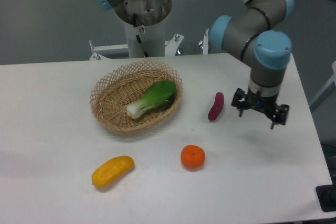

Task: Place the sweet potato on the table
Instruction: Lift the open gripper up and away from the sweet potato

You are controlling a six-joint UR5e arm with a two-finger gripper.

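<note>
The sweet potato (216, 106), a small slim magenta-purple tuber, lies on the white table (47, 129) just right of the wicker basket. My gripper (259, 116) hangs to the right of the sweet potato, apart from it and above the tabletop. Its fingers are spread and hold nothing.
An oval wicker basket (105, 90) with a green bok choy (153, 98) in it stands left of the sweet potato. A round orange fruit (192, 157) and a yellow-orange oblong vegetable (112, 171) lie nearer the front edge. The arm's base column (143, 24) stands behind the basket.
</note>
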